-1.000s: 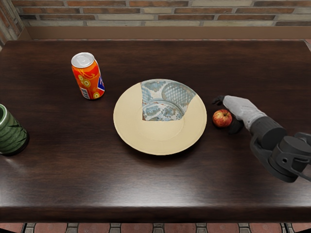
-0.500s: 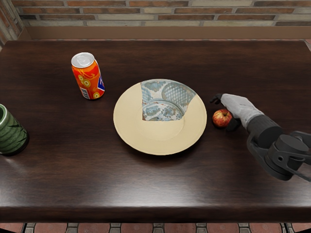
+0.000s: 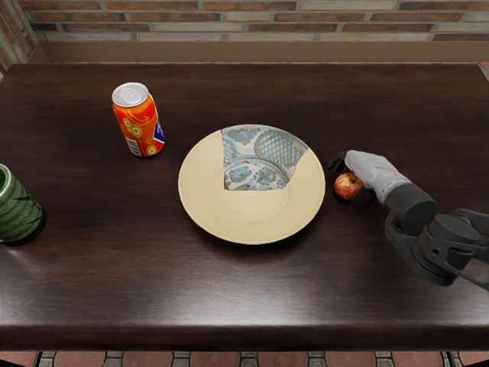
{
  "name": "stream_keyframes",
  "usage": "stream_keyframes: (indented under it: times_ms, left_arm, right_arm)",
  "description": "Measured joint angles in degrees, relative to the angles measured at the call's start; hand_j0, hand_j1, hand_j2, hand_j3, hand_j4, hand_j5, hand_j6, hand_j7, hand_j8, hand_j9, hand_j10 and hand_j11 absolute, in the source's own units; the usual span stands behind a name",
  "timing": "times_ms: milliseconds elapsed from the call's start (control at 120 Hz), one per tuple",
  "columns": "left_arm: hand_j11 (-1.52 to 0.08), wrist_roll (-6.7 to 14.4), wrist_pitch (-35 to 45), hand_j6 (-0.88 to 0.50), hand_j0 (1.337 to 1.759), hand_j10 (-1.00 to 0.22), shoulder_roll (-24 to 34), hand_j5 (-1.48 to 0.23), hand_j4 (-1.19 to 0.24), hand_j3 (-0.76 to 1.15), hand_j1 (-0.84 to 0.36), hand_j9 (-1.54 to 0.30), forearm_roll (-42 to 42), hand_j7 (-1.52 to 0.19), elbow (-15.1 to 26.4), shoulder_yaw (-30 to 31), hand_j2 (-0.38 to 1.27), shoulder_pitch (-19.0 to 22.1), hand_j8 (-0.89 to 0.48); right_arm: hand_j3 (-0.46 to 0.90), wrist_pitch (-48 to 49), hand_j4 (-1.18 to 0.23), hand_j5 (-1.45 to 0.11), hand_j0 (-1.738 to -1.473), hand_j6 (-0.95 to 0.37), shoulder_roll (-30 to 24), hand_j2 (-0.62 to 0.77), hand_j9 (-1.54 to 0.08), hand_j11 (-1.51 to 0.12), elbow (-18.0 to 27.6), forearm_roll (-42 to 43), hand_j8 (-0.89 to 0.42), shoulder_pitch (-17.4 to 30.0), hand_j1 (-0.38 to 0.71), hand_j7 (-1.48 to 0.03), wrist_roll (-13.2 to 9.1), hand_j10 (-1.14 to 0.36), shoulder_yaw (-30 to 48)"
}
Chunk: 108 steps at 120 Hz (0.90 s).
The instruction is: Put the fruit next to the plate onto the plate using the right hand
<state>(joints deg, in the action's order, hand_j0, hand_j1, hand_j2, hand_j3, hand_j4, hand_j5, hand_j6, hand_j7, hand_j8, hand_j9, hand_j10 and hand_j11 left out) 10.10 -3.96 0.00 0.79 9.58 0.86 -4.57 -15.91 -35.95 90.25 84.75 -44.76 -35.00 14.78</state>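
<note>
at the bottom of the frame there is a strip of brick floor below the dark table [image 3: 229, 298]. in the lower right, the robot's grey arm [image 3: 432, 237] comes in from the right edge. a bit up and left of it is the right hand [image 3: 373, 174], and it has slid closer to the middle of the frame than it was a second ago. its dark fingers [image 3: 337, 163] were loose beside the fruit before. now they are bent round the apple [image 3: 348, 185], one above it and some below it, so the hand looks like it is holding the apple. less of the red shows now, because the hand hides part of it. the apple sits on the table just beside the right edge of the plate [image 3: 206, 202], in about the same spot as before, so it has not been picked up yet. i think the grab is nearly done, and the next thing is to lift the apple and carry it left onto the plate. the plate lies in the middle of the frame with nothing on it. a green cup [image 3: 15, 208] stands at the left edge. further back, in the upper left, is an orange can [image 3: 139, 120], well apart from the plate. a brick wall [image 3: 244, 15] runs along the top. the left arm does not show.
</note>
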Motion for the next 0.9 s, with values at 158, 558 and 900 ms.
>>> stream_keyframes:
  times_ms: [158,558,900]
  left_arm:
    - [-0.01,0.0,0.0,-0.01,1.658,-0.01,0.0,-0.01,-0.01,0.0,0.34,-0.01,0.0,-0.01,0.0,0.0,0.0,0.0,-0.01]
    - [-0.01,0.0,0.0,-0.01,1.658,-0.01,0.0,-0.01,-0.01,0.0,0.34,-0.01,0.0,-0.01,0.0,0.0,0.0,0.0,-0.01]
    - [-0.01,0.0,0.0,-0.01,1.658,-0.01,0.0,-0.01,-0.01,0.0,0.34,-0.01,0.0,-0.01,0.0,0.0,0.0,0.0,-0.01]
  right_arm:
    - [0.0,-0.1,-0.44,-0.57,-1.658,-0.44,0.1,-0.08,-0.57,-0.57,-0.2,0.0,-0.44,0.1,0.17,-0.57,0.0,-0.44,0.0]
    - [0.0,-0.6,-0.52,-0.71,-1.652,-0.44,0.2,-0.07,-0.72,-0.72,-0.4,0.1,-0.38,0.7,0.22,-0.69,0.0,-0.52,-0.1]
    - [0.0,-0.6,-0.56,-0.79,-1.647,-0.41,0.3,-0.01,-0.8,-0.8,-0.8,0.3,-0.36,0.7,0.24,-0.76,0.0,-0.56,-0.1]
